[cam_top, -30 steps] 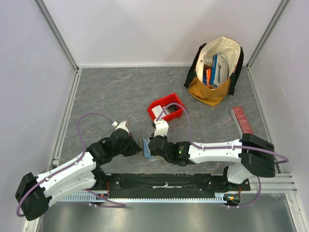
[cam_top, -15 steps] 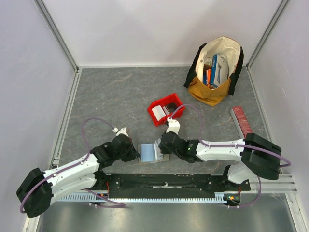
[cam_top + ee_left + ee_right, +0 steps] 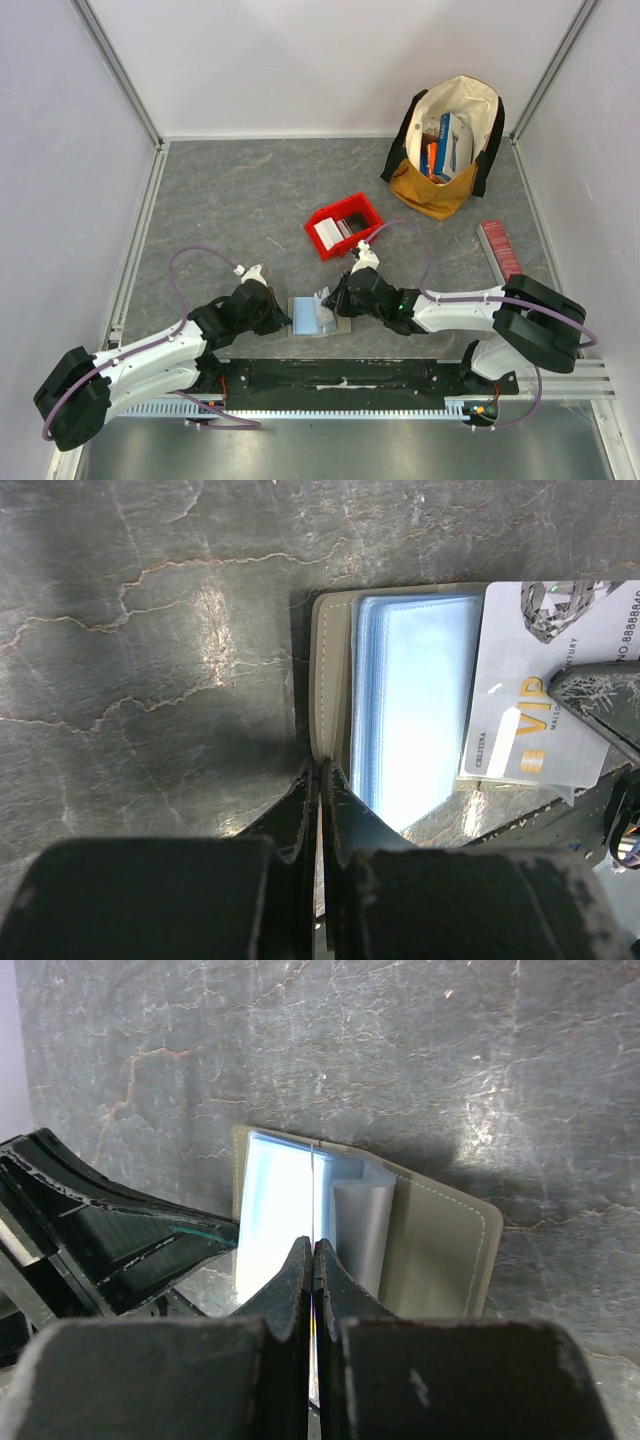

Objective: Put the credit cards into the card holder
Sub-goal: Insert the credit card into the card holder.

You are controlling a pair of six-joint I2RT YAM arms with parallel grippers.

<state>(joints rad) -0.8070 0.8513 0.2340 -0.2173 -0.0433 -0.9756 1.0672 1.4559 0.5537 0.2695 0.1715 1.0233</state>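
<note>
The card holder (image 3: 318, 316) lay open on the worktop (image 3: 220, 200), close to its near edge. The left fingers (image 3: 296, 815) were pinched shut on its left cover. The right fingers (image 3: 285, 1290) clamped a white card (image 3: 510, 680) over its clear sleeves.

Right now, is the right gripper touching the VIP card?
Touching. The left wrist view shows the right gripper clamped on the VIP card at its right edge.

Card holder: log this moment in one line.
left gripper: shut on open grey-olive folding card holder | right gripper: shut on white plastic VIP card
</note>
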